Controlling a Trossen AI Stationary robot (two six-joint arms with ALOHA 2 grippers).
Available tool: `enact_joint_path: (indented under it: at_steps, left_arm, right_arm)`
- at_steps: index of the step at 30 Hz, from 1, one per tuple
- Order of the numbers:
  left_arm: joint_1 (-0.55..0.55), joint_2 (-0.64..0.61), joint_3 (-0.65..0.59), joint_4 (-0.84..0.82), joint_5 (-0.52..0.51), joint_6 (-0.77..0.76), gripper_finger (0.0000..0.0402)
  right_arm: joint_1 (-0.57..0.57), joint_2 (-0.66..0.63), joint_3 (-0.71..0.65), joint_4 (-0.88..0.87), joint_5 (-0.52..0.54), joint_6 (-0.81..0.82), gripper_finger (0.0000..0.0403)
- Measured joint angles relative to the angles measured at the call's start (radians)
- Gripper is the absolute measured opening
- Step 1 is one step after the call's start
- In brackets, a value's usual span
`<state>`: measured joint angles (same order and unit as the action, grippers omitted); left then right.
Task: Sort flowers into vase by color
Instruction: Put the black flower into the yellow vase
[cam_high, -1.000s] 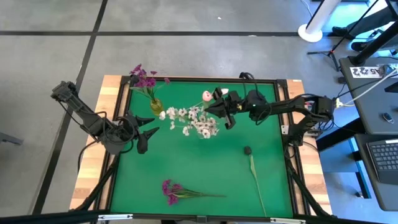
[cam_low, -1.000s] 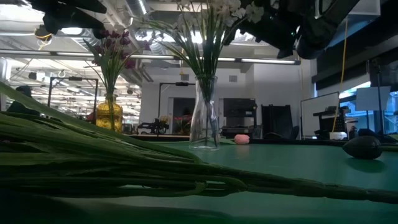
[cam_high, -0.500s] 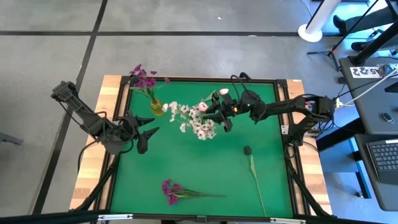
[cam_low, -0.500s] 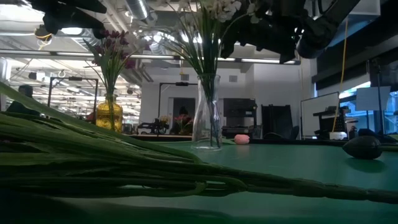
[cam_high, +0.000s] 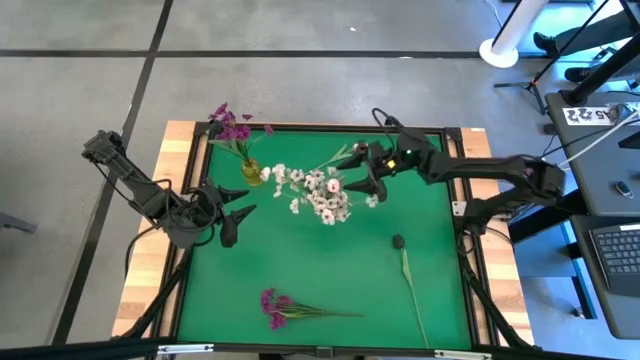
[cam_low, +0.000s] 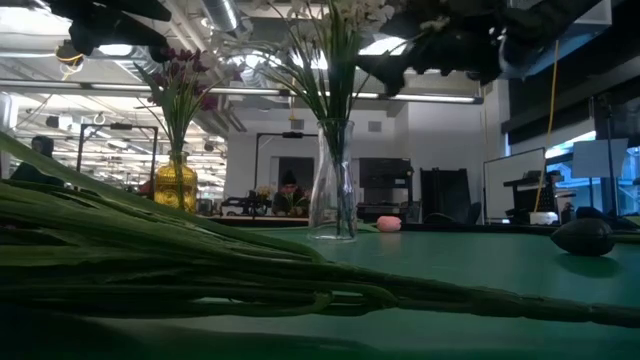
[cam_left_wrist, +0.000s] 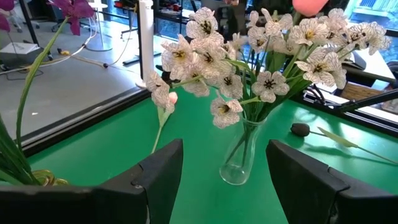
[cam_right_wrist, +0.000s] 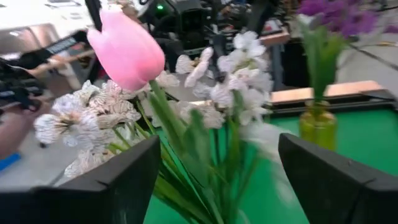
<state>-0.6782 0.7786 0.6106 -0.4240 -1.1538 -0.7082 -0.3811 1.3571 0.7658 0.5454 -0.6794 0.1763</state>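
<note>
A clear vase (cam_low: 332, 190) stands mid-table and holds white flowers (cam_high: 312, 195) (cam_left_wrist: 211, 59). A pink-budded flower (cam_right_wrist: 127, 50) (cam_high: 333, 185) stands among them, its stem down between the white ones. My right gripper (cam_high: 372, 185) (cam_right_wrist: 217, 158) hangs open just to the right of the bunch, level with the blossoms, touching nothing. A yellow vase (cam_high: 250, 170) (cam_low: 177, 185) at the far left holds purple flowers (cam_high: 232, 125). My left gripper (cam_high: 240, 205) (cam_left_wrist: 224, 162) waits open at the table's left, facing the clear vase.
A purple flower bunch (cam_high: 282, 305) lies near the front edge. A dark-budded flower lies at the front right, with its head at the far end of its green stem. A small pink thing (cam_low: 389, 224) lies on the table beside the clear vase.
My right gripper has carried the pink flower toward the near edge and down into the white bunch. It has then opened and let go, drawing back slightly to the right. The pink flower now stands in the clear vase.
</note>
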Motion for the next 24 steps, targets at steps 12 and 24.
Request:
enact_joint_path:
  at_steps: [12,24]
  left_arm:
    - [0.0,0.0,0.0,-0.001,0.0,0.003,0.0227]
    - [0.0,0.0,0.0,-0.002,0.0,0.003,0.0227]
  right_arm:
    - [-0.031,-0.316,0.001,-0.694,0.296,-0.154,0.0328]
    - [0.06,-0.342,-0.021,-1.343,0.407,0.17,0.0328]
